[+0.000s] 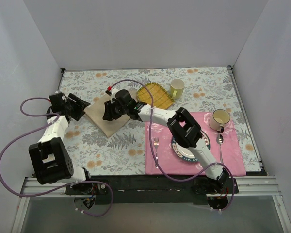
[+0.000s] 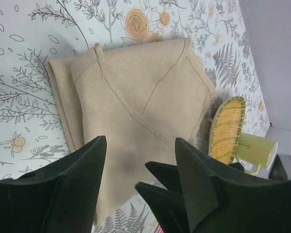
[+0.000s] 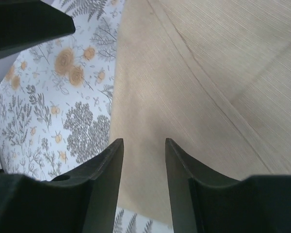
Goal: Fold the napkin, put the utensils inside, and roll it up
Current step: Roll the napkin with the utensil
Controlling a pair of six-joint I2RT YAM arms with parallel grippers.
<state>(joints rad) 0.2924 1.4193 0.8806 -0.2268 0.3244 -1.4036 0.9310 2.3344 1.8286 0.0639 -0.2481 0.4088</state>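
The beige napkin (image 1: 104, 120) lies folded on the floral tablecloth at centre left, and shows in the left wrist view (image 2: 136, 102) and the right wrist view (image 3: 199, 82). My left gripper (image 1: 81, 108) is open at its left edge, jaws apart over the cloth (image 2: 140, 145), holding nothing. My right gripper (image 1: 109, 113) is open just above the napkin's middle (image 3: 144, 143), with nothing between its jaws. A fork (image 1: 156, 150) and a spoon (image 1: 220, 145) lie on the pink mat (image 1: 233, 160). The second spoon is hidden.
A yellow woven basket (image 1: 155, 94) lies right beside the napkin, with a green mug (image 1: 176, 88) behind it. A cream mug (image 1: 219, 119) and a plate (image 1: 184, 150), partly under my right arm, sit on the pink mat. Grey walls close three sides.
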